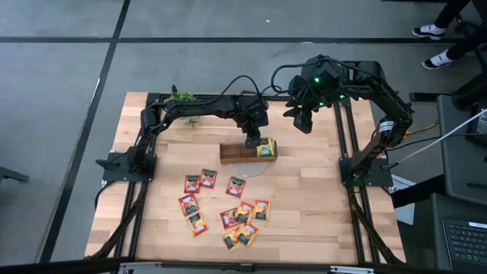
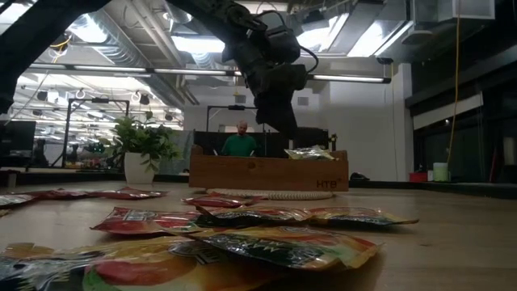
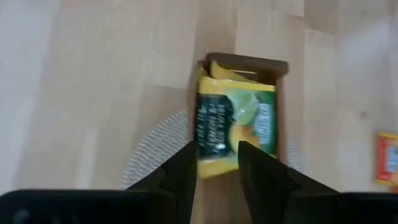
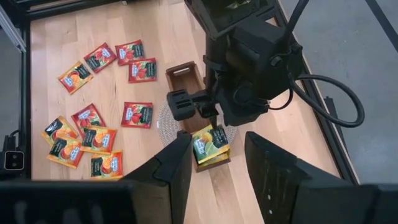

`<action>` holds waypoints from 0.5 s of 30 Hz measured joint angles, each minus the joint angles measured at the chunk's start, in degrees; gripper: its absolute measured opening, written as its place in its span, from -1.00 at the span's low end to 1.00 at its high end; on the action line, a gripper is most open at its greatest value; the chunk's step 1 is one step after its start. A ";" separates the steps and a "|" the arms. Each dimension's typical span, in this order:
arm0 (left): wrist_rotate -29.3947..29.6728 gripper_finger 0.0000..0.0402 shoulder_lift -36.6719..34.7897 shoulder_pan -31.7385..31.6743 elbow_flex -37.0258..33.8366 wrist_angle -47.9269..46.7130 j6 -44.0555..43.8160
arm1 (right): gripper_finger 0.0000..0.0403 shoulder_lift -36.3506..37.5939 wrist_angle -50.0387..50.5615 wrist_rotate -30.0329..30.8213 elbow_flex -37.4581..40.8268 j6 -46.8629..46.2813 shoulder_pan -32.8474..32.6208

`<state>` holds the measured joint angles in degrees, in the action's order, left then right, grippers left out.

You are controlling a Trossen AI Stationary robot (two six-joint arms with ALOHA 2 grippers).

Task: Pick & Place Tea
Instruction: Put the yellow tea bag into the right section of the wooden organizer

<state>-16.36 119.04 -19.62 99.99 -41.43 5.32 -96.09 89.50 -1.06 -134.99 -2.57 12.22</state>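
Left gripper [image 3: 216, 163] released, fingers apart above yellow-green sachet [image 3: 236, 124] lying in tray [image 1: 248, 153] end compartment, partly screened. Right gripper [image 4: 216, 163] parted, empty, aloft. Remaining sachets [image 1: 226, 205] scattered on table [image 1: 304, 198].

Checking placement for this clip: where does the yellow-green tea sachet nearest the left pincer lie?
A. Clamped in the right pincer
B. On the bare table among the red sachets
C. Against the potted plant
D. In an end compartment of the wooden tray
D: the yellow-green tea sachet lies in the end compartment of the wooden tray, with the left pincer open just above it; the right pincer hangs apart, holding nothing.
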 joint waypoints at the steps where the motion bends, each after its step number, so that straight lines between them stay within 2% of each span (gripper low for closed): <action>1: -1.15 -0.44 -0.23 -0.03 -0.06 -0.59 -0.25 | -0.26 0.00 0.00 0.00 0.12 0.00 0.01; 5: -4.91 -0.46 -1.38 -0.15 -0.07 -1.33 -2.01 | -0.26 -0.07 0.45 -0.02 1.84 1.47 -0.01; 9: -5.03 -0.64 -3.37 0.93 -0.07 -0.63 -2.08 | -0.32 0.02 0.43 -0.69 5.67 3.05 0.01; 13: -4.91 -0.93 -5.87 2.28 -0.05 -0.34 -2.20 | -0.57 -0.02 0.51 -1.57 10.79 4.71 -0.01; 15: -4.27 -0.97 -7.15 2.72 -0.05 -0.24 -2.64 | -0.75 -0.02 0.48 -1.60 13.62 5.48 -0.01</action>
<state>-20.64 111.89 -16.89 99.94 -41.67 2.68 -96.12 89.98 -2.66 -121.37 2.91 12.21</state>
